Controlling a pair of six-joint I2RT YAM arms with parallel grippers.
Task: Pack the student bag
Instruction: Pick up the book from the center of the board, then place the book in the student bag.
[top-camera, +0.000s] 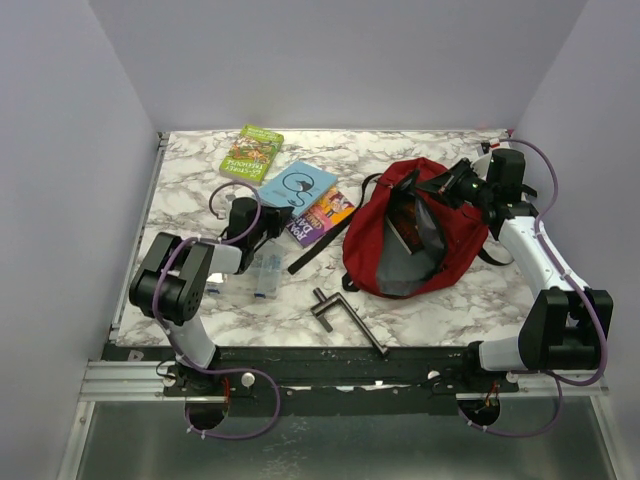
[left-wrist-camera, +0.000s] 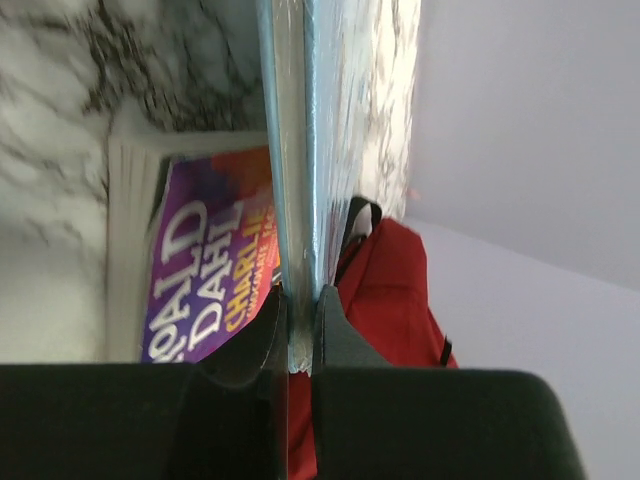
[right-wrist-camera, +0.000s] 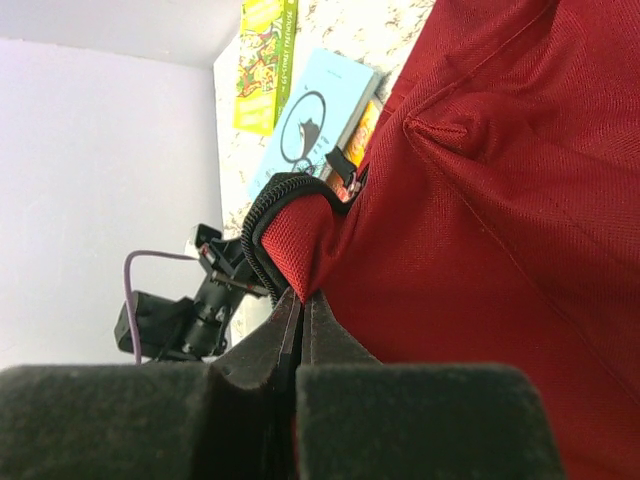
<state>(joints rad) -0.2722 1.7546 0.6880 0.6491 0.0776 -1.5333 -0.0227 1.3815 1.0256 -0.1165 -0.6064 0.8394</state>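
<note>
The student bag is a dark-red backpack lying open at the right of the table, grey lining showing. My right gripper is shut on the bag's red fabric beside the zipper rim, pinching a fold. My left gripper is shut on the near edge of a light-blue book; in the left wrist view that book stands edge-on between the fingertips. A purple book lies under it, next to the bag.
A green book lies at the back left. A clear plastic pouch sits by the left arm. A black T-shaped metal bar lies near the front edge. A black bag strap trails left of the bag.
</note>
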